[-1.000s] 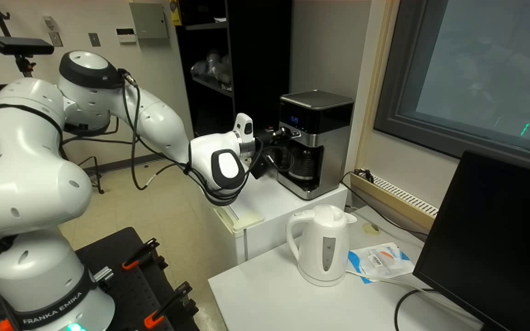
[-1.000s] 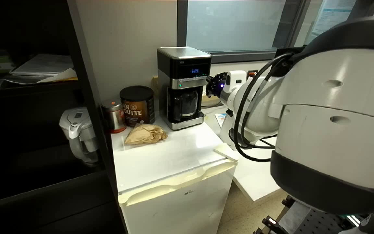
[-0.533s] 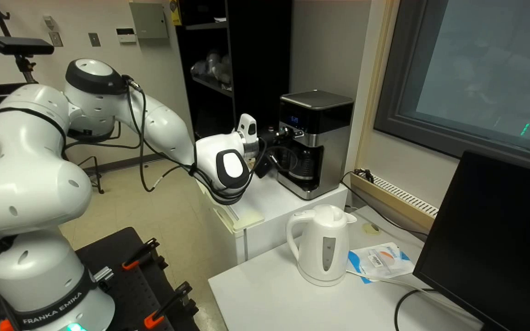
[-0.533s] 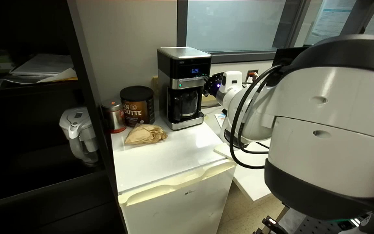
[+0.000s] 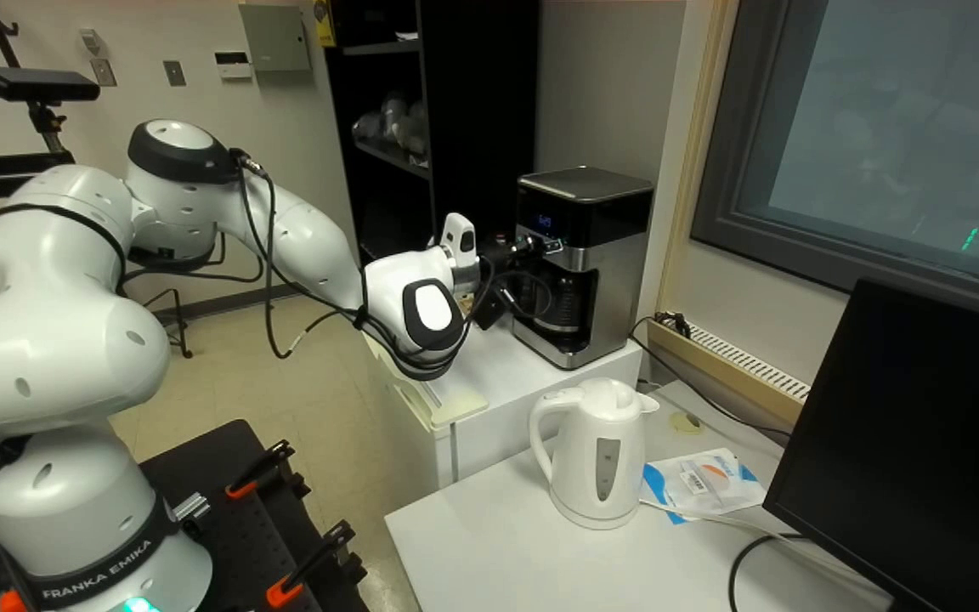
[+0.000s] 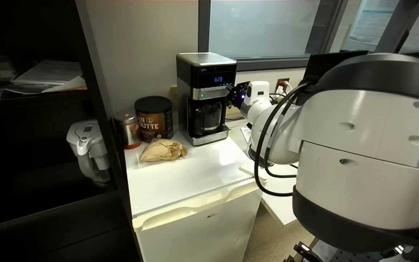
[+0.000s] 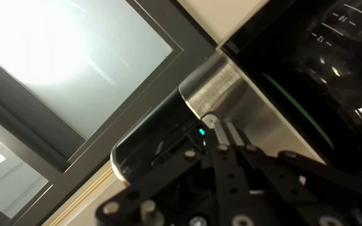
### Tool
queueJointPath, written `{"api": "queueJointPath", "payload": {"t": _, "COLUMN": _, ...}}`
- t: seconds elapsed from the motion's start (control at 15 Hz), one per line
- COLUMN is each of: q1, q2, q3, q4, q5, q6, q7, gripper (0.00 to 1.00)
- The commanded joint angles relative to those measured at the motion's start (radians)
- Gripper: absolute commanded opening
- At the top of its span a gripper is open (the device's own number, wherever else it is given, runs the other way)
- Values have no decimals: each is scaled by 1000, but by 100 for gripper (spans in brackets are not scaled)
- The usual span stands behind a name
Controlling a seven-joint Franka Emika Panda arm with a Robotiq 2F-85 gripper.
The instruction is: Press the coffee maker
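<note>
The coffee maker (image 5: 625,285) is a boxy black and silver machine standing on a small white fridge. It shows in both exterior views (image 6: 203,94), with a lit clock, a green light and a dark glass carafe in its lower half. My gripper (image 5: 554,246) is at the front of its silver button strip, at the strip's right end in an exterior view (image 6: 228,88). In the wrist view the fingers (image 7: 229,129) are together with nothing between them, their tips at the coffee maker's silver band (image 7: 212,89) beside a cyan light. I cannot tell whether they touch it.
A white kettle (image 5: 600,463) stands on the white desk (image 5: 489,544), with a monitor (image 5: 906,425) to its right. A coffee tin (image 6: 155,120), a metal canister (image 6: 127,129) and a paper bag (image 6: 164,150) sit on the fridge (image 6: 169,182) beside the machine.
My gripper has moved slightly forward, closer to the button strip's right end. The arm's elbow has come lower and forward. The coffee maker has not moved.
</note>
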Motion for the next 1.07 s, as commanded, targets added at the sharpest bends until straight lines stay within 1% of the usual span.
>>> {"api": "queueJointPath", "payload": {"t": 0.0, "q1": -9, "q2": -54, "q3": -5, "q4": 53, "q5": 36, "q6": -31, "q7": 25, "gripper": 3}}
{"api": "queueJointPath", "payload": {"t": 0.47, "q1": 4, "q2": -35, "q3": -13, "q4": 23, "q5": 20, "q6": -8, "q7": 47, "gripper": 3}}
{"api": "queueJointPath", "payload": {"t": 0.73, "q1": 21, "q2": 11, "q3": -23, "q4": -23, "q5": -20, "q6": 34, "q7": 84, "gripper": 3}}
{"api": "queueJointPath", "payload": {"t": 1.0, "q1": 35, "q2": 81, "q3": -37, "q4": -72, "q5": -95, "q6": 68, "q7": 128, "gripper": 3}}
